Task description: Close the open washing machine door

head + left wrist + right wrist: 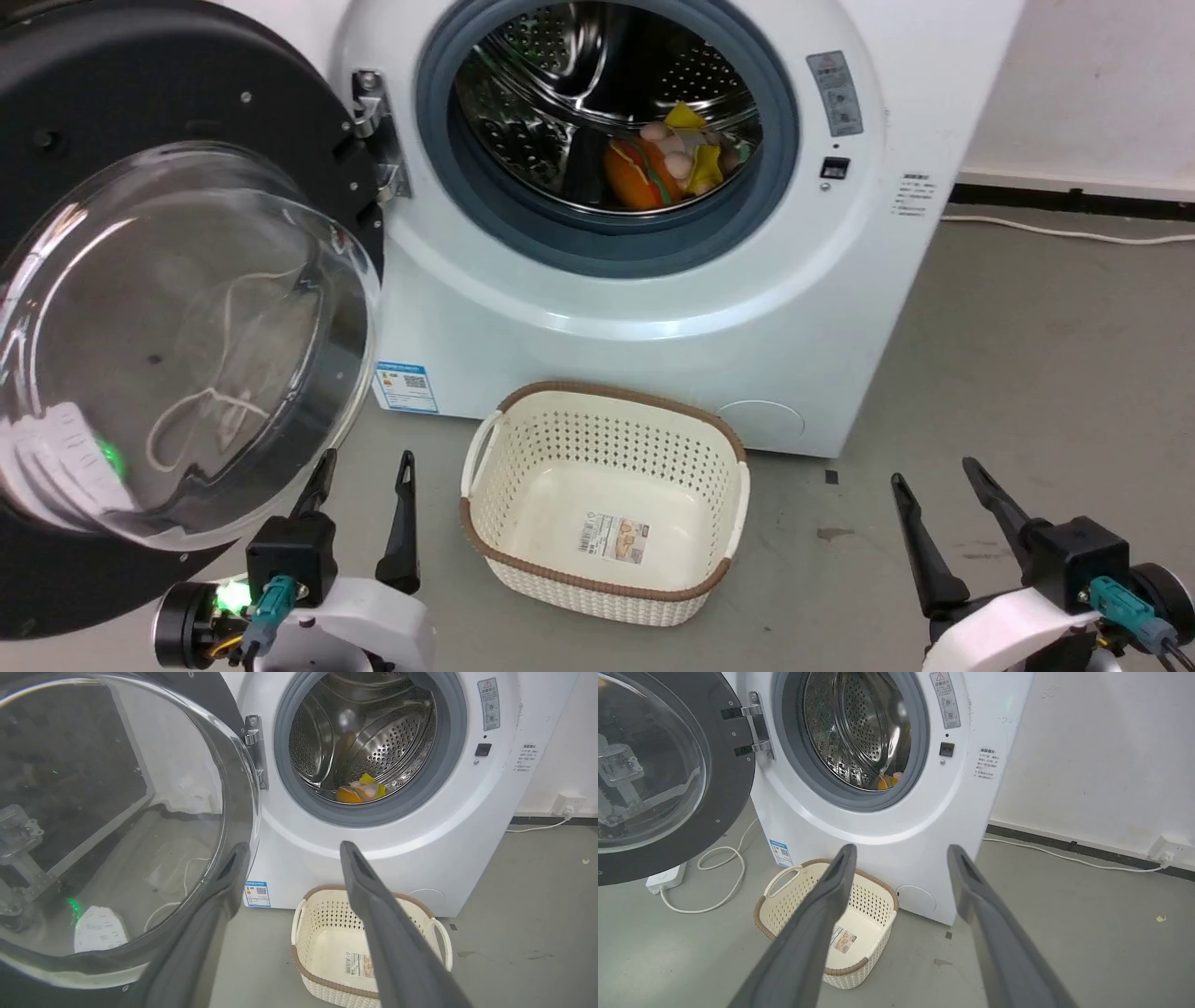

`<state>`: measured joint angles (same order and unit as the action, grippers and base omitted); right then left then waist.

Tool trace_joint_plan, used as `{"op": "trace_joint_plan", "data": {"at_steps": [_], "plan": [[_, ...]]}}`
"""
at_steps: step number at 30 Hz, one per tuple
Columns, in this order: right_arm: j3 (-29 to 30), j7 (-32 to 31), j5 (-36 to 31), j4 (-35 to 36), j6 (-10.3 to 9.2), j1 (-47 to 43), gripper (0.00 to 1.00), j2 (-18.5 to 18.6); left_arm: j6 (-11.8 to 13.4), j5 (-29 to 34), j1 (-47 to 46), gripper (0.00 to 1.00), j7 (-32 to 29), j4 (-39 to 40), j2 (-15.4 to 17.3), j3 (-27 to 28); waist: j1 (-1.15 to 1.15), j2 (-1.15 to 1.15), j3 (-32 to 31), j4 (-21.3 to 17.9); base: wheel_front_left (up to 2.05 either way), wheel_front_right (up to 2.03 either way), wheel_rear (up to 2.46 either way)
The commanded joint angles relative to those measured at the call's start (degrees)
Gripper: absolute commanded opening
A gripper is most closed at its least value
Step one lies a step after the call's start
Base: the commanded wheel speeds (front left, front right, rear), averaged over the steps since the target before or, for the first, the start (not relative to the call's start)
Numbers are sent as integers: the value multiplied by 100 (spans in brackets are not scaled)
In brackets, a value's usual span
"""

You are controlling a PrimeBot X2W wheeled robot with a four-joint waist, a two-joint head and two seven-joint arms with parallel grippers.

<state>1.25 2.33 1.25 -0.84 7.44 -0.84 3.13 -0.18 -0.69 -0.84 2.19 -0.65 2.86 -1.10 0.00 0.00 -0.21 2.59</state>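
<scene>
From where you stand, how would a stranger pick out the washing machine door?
Find the big white washing machine. On its left side, on a metal hinge, the washing machine door stands wide open. It is round, black-rimmed, with a bulging clear glass bowl, unlike the grey rubber ring around the drum mouth.

Head view: aimed down at the washing machine (653, 317).
Wrist views: set low, faced toward it.
Shared: drum mouth (560, 103), basket (597, 434).
</scene>
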Motion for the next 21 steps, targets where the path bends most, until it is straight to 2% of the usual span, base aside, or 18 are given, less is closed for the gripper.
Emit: {"op": "trace_joint_plan", "data": {"at_steps": [1,11,21], "plan": [[15,54,83,8,1,-23,100,-5,-10,-34,-18,100,67,-19,1,-20,0,0,-8,62,0,0,0],[-13,173,155,0,1,-49,100,-7,-26,-56,-6,100,187,-31,4,-35,0,0,-55,484,0,0,0],[-293,293,103,-109,2,91,100,-9,52,-106,74,100,306,117,5,60,0,0,17,794,0,0,0]]}}
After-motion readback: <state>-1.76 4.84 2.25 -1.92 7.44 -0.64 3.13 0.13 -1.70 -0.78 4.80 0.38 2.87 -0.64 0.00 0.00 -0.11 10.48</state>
